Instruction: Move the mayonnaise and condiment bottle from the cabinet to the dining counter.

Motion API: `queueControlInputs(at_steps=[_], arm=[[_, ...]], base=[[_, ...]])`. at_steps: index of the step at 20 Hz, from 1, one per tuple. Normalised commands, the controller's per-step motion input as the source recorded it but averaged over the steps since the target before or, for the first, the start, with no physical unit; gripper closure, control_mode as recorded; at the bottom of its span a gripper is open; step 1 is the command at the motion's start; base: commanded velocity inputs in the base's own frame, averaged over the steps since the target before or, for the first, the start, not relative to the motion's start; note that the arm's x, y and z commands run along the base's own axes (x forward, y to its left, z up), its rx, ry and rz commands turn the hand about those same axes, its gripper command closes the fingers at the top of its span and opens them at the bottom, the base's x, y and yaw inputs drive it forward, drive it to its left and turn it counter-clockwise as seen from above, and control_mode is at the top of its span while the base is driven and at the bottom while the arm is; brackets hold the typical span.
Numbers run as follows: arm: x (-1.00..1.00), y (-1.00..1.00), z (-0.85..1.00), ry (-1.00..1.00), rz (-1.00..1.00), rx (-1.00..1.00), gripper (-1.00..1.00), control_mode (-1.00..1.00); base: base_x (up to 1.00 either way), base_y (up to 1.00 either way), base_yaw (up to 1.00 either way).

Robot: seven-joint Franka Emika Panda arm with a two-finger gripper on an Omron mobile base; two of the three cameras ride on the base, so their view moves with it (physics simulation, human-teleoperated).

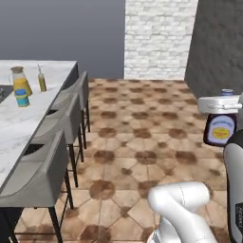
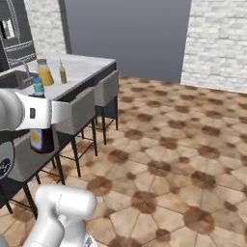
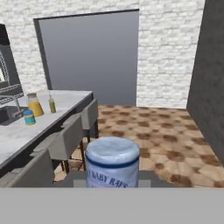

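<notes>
The jaws are closed tight on the condiment bottle, gripping it near the top. The bottle hangs in the air over the brown tiled floor. It is dark and round, with a yellow and white label. In the hand view the bottle looks pale and round on top, and its label reads "BABY RAY'S" as far as can be made out.

Far off to the left of the jaws stands the white marble tabletop. On it sits the mayonnaise, a small jar with a blue lid. Beside it are a tall orange juice jar and a thin yellow bottle. Grey stools line the tabletop's edge.
</notes>
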Motion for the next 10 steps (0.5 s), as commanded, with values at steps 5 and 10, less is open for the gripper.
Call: queueControlInputs(at_steps=[5, 10], arm=[[0.00, 0.00, 0.00, 0.00, 0.00, 0.00, 1.00, 1.00], [0.00, 0.00, 0.00, 0.00, 0.00, 0.00, 1.00, 1.00]], base=[[1.00, -0.51, 0.50], [0.96, -0.58, 0.50]])
